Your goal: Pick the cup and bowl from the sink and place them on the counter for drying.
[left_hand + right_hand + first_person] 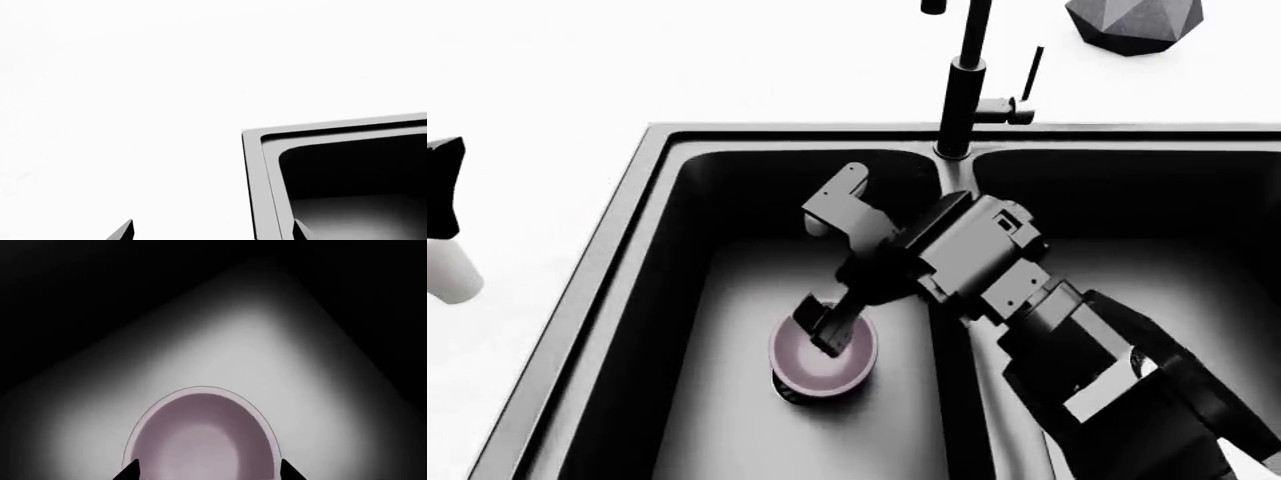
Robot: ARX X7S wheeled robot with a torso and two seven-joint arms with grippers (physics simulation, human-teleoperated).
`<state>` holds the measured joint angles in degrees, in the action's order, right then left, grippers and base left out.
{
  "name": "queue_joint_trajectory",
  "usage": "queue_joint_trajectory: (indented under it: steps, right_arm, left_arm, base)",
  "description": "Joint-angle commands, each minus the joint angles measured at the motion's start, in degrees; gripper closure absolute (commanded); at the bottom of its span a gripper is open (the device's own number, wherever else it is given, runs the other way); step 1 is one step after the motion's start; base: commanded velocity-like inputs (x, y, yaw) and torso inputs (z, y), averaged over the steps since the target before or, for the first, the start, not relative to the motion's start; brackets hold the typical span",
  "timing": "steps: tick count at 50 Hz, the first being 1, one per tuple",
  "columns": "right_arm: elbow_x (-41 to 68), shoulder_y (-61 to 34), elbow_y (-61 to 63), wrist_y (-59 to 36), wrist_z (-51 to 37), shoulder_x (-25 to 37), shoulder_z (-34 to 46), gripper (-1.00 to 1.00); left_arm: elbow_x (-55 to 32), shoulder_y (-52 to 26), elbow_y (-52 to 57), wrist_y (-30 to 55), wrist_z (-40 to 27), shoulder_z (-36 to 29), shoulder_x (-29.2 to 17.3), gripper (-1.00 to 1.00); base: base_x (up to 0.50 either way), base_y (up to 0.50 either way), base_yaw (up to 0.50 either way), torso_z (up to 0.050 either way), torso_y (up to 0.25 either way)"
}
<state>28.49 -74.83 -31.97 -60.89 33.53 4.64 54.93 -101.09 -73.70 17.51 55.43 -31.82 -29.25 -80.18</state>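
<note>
The pale pink bowl [851,372] lies on the floor of the left basin of the black sink [627,250]. My right gripper [825,328] reaches down into that basin, open, with its fingertips just above the bowl. In the right wrist view the bowl [203,440] lies between the two dark fingertips [130,471], and the right gripper [209,472] holds nothing. A small white thing on the counter at the left edge may be the cup, partly hidden. My left gripper [212,235] is open and empty over the white counter [120,100], by the sink's corner [257,165].
The tall black faucet [968,70] stands behind the divider between the basins. A dark grey faceted planter [1134,22] sits on the counter at the back right. The right basin [1174,230] lies under my right arm. My left arm [443,200] shows at the left edge.
</note>
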Motion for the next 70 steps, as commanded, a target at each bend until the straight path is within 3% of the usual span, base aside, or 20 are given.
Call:
queue_joint_trajectory:
  steps: [1, 7, 16, 22, 28, 38, 45, 62, 63, 70]
  right_arm:
    - [-1.0, 0.2, -4.3, 2.7, 3.2, -2.7, 4.5, -1.0]
    - [-0.8, 0.7, -5.7, 4.2, 3.6, -3.4, 5.5, -1.0]
    - [0.4, 1.2, -5.5, 4.5, 3.5, -3.7, 6.5, -1.0]
    - [1.7, 2.4, -2.1, 3.6, 3.1, -3.2, 7.1, -1.0]
    - [2.4, 2.8, -6.9, 7.8, 4.0, -4.5, 8.9, -1.0]
    - [18.1, 1.6, -14.2, 17.3, -1.4, -4.6, 24.9, -1.0]
    - [23.9, 0.6, -15.0, 19.9, -3.1, -4.6, 31.0, -1.0]
    - [21.0, 2.9, -14.9, 20.5, -2.9, -4.6, 33.3, -1.0]
    - [21.0, 2.9, -14.9, 20.3, -3.1, -4.6, 33.1, 1.0]
    - [20.2, 1.2, -12.9, 20.5, -4.6, -4.6, 33.0, 1.0]
  left_arm:
    - [-1.4, 1.2, 1.6, -1.5, -2.6, -0.1, 0.7, -1.0]
    - [-2.2, 1.3, 1.9, -1.8, -3.2, 0.4, -0.2, -1.0]
    - [-3.3, 1.0, 3.4, -2.0, -8.3, -0.5, 3.4, -1.0]
    - [-2.5, 3.0, 3.5, -3.8, -7.5, -0.6, 3.0, -1.0]
    - [-2.2, 4.4, 3.8, -5.2, -5.8, -0.1, 0.9, -1.0]
    - [-2.3, 5.6, 4.1, -6.2, -5.9, -0.2, 0.6, -1.0]
    - [-2.0, 6.2, 3.9, -6.7, -4.6, 0.1, -0.4, -1.0]
    - [-2.6, 7.4, 4.3, -8.0, -4.2, 0.4, -1.4, -1.0]
    - [-2.6, 7.5, 4.1, -8.0, -4.0, 0.5, -1.5, -1.0]
    - [-2.1, 7.5, 4.2, -7.8, -5.0, 0.2, 0.0, -1.0]
  base:
    - [0.0, 0.0, 0.0, 0.0, 0.0]
    - [0.0, 0.0, 0.0, 0.0, 0.0]
    - [0.0, 0.0, 0.0, 0.0, 0.0]
    - [0.0, 0.0, 0.0, 0.0, 0.0]
    - [0.0, 0.0, 0.0, 0.0, 0.0]
    - [0.0, 0.0, 0.0, 0.0, 0.0]
    - [0.0, 0.0, 0.0, 0.0, 0.0]
    - [0.0, 0.0, 0.0, 0.0, 0.0]
    - [0.0, 0.0, 0.0, 0.0, 0.0]
    - [0.0, 0.0, 0.0, 0.0, 0.0]
